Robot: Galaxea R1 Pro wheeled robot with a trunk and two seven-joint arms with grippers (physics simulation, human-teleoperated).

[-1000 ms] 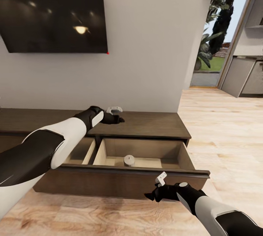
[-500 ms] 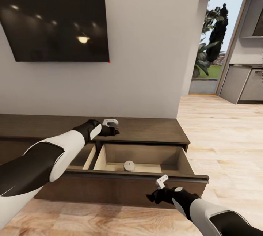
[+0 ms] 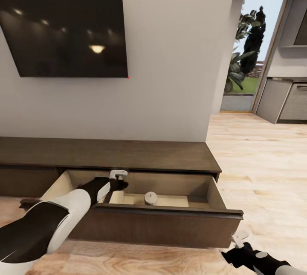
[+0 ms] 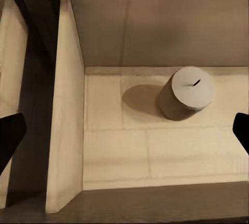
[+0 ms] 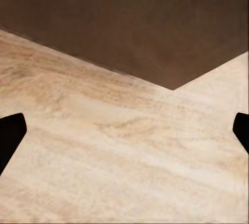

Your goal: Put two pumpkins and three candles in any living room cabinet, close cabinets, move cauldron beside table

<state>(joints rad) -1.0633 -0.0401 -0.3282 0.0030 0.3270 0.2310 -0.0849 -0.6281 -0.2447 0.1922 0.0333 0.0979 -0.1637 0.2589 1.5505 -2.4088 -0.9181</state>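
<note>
The cabinet (image 3: 128, 154) is a long, low dark brown unit under the wall TV. Its right drawer (image 3: 170, 217) stands pulled out. One off-white candle (image 3: 150, 198) stands upright on the drawer's beige floor, and it shows again as the candle (image 4: 188, 92) in the left wrist view. My left gripper (image 3: 120, 180) hangs open over the left part of that drawer, a little away from the candle, with nothing between its fingers. My right gripper (image 3: 239, 244) is open low over the floor, off the drawer's front right corner (image 5: 174, 86). The pumpkins and the cauldron are out of view.
A second drawer (image 3: 53, 186) to the left is shut. A dark TV (image 3: 68, 36) hangs on the wall above the cabinet. Pale wood floor (image 3: 264, 168) runs right toward a doorway (image 3: 249, 53) and grey kitchen units (image 3: 285, 98).
The head view has tilted up. My left gripper came down from over the cabinet top to the open right drawer. My right gripper moved right and lower, away from the drawer front.
</note>
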